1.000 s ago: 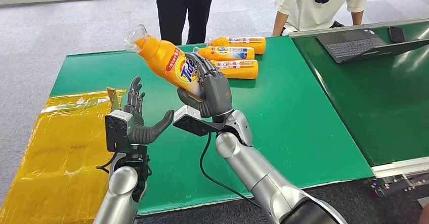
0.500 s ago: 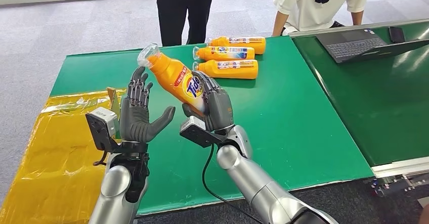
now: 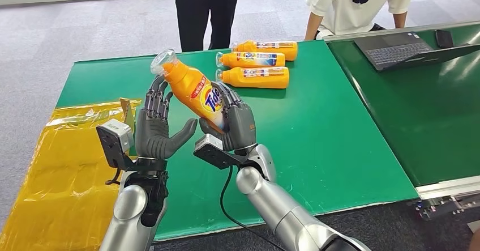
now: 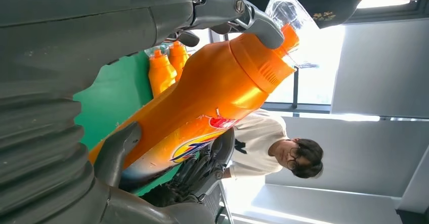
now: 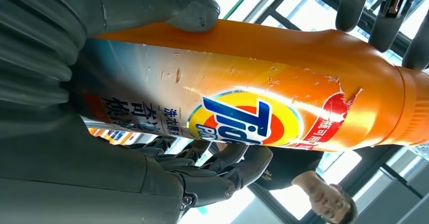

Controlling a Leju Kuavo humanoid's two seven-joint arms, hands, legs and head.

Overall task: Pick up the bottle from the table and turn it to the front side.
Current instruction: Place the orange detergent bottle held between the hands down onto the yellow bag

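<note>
Bottle (image 3: 195, 89): an orange plastic detergent bottle with a clear cap, a glossy printed label and a waisted, rounded body, is held in the air above the near left part of the green table (image 3: 339, 126), tilted with the cap up and away from the robot. It is gripped around the lower body by the right hand (image 3: 235, 120), whose fingers are wrapped about the label side and whose thumb is seen pressed on the opposite flank in the right wrist view. The left hand (image 3: 155, 123) is raised just beside the bottle, palm toward it, fingers spread; in the left wrist view a fingertip is seen resting on the collar below the cap, though no closed grip is made. The shell is judged stiff but smooth and somewhat slippery, of moderate weight if filled, weight toward the base; the narrowed waist is judged the surest hold for turning. Scuffs are noted on the label. Three like bottles (image 3: 255, 63) are laid on their sides at the far edge. Yellow sheeting (image 3: 62, 166) is spread at the left edge.
</note>
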